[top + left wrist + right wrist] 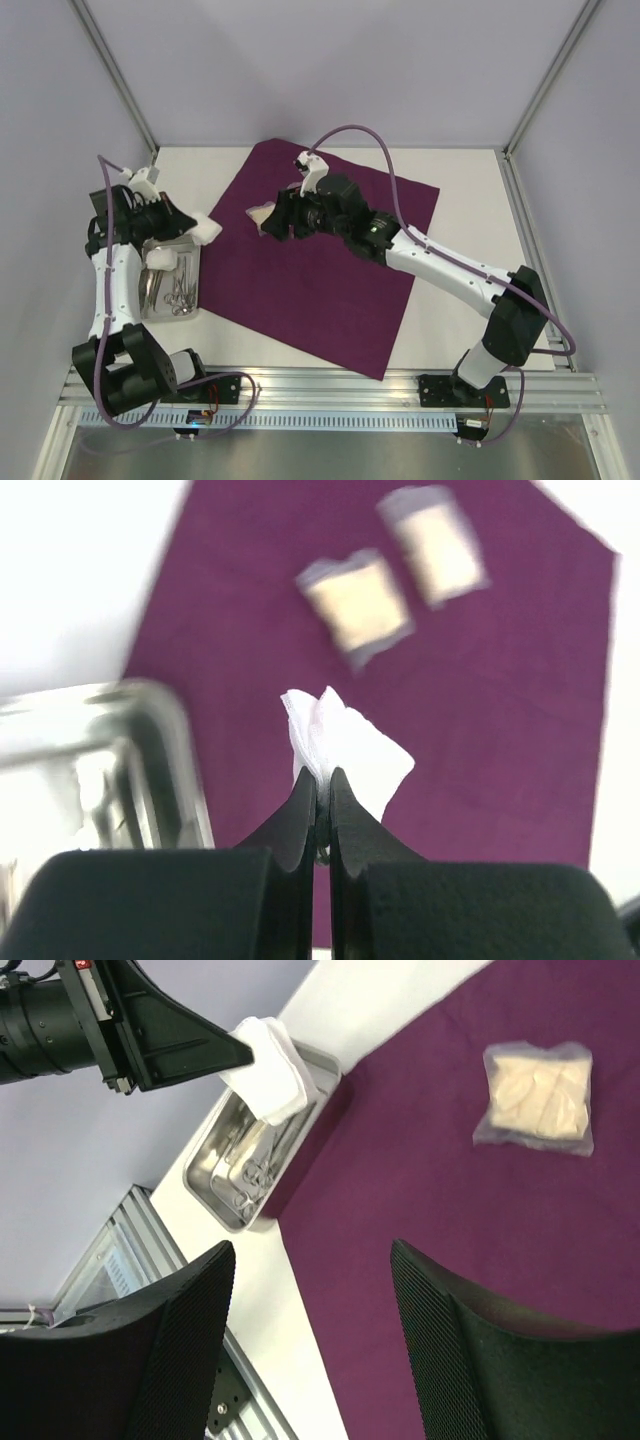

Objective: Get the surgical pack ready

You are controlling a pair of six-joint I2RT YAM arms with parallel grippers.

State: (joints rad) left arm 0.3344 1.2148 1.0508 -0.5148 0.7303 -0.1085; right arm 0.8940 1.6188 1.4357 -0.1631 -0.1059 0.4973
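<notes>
The surgical pack (330,290) lies spread flat as a big plum-purple square sheet, also seen in the left wrist view (480,730) and the right wrist view (460,1220). My left gripper (193,226) (322,778) is shut on a folded white gauze pad (208,230) (350,745) (268,1068), held in the air over the sheet's left corner. My right gripper (272,222) (312,1250) hovers open and empty above the sheet's upper middle. Two clear packets of beige material (358,608) (435,545) rest on the sheet; one packet (538,1098) (260,214) lies just past the right fingers.
A steel tray (170,316) (205,1155) (150,695) holding metal instruments (178,292) and a white item sits on the white table just left of the sheet. Frame posts stand at the back corners, and an aluminium rail (330,385) runs along the near edge.
</notes>
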